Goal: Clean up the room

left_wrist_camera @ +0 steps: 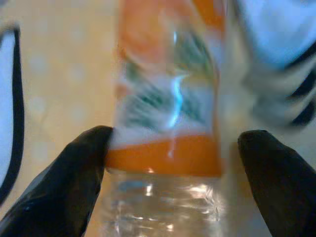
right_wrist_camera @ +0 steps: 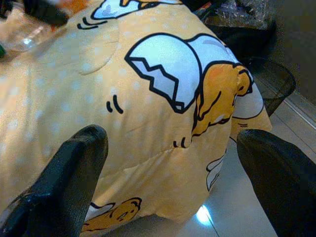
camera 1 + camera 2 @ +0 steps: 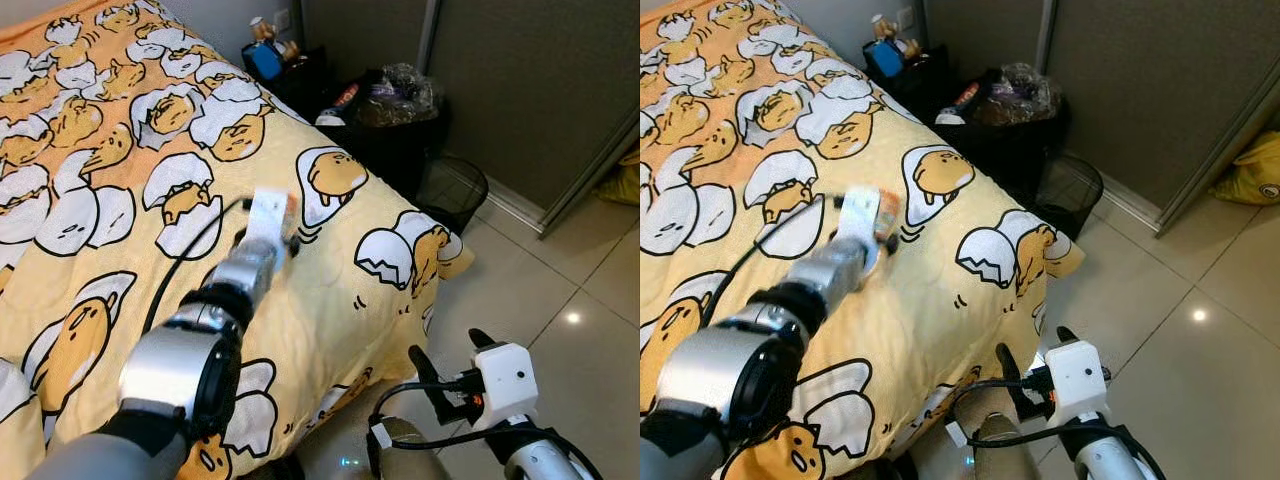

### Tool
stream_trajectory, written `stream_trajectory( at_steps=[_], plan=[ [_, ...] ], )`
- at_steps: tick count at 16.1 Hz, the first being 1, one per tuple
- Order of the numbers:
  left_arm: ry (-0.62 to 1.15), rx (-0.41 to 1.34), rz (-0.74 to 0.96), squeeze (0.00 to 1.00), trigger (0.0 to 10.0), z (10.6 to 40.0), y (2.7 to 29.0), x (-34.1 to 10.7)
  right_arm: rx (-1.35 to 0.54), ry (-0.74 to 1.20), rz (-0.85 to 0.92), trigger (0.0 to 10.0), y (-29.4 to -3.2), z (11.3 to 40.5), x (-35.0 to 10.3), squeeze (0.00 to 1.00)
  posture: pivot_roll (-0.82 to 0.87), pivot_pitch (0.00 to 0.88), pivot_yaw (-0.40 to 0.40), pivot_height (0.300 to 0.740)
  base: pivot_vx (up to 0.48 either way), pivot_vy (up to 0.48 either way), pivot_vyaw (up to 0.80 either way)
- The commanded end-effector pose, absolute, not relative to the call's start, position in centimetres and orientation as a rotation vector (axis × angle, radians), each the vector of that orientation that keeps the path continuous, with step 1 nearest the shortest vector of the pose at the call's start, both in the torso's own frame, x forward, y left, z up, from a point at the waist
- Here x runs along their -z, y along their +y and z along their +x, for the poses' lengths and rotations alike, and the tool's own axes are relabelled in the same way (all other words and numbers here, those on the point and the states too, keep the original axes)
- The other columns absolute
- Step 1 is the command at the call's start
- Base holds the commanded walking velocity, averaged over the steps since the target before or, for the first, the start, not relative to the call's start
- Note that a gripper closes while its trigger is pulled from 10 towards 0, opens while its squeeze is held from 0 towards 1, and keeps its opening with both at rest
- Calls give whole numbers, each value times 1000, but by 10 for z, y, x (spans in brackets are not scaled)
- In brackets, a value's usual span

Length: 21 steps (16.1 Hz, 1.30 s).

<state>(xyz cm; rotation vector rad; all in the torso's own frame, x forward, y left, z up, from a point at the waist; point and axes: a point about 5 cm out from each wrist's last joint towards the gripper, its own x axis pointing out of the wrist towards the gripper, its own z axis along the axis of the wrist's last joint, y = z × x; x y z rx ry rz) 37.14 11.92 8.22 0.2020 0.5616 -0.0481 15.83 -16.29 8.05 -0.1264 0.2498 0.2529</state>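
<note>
The plastic bottle [image 1: 168, 148] lies on the yellow egg-print bedspread [image 3: 330, 300], near the foot corner of the bed. The left wrist view resolves what the head views blur: the bottle is clear, with an orange and white label, and the two black fingers [image 1: 74, 177] of the left gripper [image 3: 268, 238] stand one on each side of it. One finger touches the bottle wall; the other stands slightly apart from it, so the grip is not closed on the bottle. In the head views the bottle [image 3: 268, 215] shows only as a bit of orange beside the white gripper housing at the end of the extended left arm.

The right gripper [image 3: 450, 375] hangs below the bed's edge, over the tiled floor [image 3: 570, 290], its fingers spread wide and holding nothing. The right wrist view shows the bedspread corner [image 2: 197, 98] between them.

Beyond the bed corner stands a black mesh wastebasket [image 3: 452, 190]. Next to the wastebasket is a dark stand carrying a crumpled plastic bag [image 3: 400, 95]. A yellow plush item [image 3: 1252, 170] lies on the floor beside the grey sliding door [image 3: 520, 80].
</note>
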Motion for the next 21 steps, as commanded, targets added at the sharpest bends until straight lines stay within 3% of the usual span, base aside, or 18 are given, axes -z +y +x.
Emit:
stream_trajectory(
  at_steps=[1,2,8,11,14,16,17,19,21],
  plan=[
    [632,31,256,0,10000,360,127,-64,-259,243,-126,10000,-162,156,-86,0,-502,207,113,740,0,0,0],
    [635,30,263,0,0,359,129,-62,-261,233,-120,10000,-162,156,-88,0,-505,206,112,740,0,0,0],
    [616,33,238,0,0,358,130,-60,-268,221,-128,10000,-161,155,-92,0,-513,202,110,740,0,0,0],
    [579,66,56,0,0,362,118,-67,-260,218,-127,10000,-163,164,-90,0,-485,170,114,740,0,0,0],
    [391,93,-162,0,0,377,117,-94,-237,192,-107,10000,-167,184,-88,0,-426,121,116,740,0,0,0],
    [259,109,-192,0,0,383,120,-111,-212,156,-110,10000,-169,193,-91,0,-405,105,114,740,0,0,0],
    [89,137,-219,0,0,381,125,-127,-160,81,-113,10000,-173,207,-101,0,-351,67,113,740,0,0,0],
    [-32,146,-210,0,0,356,132,-130,-83,-40,-115,10000,-178,225,-119,0,-276,17,100,740,0,0,0],
    [-126,164,-79,0,0,322,139,-124,-78,-81,-100,10000,-175,236,-125,0,-211,0,84,740,0,0,0]
  ],
)
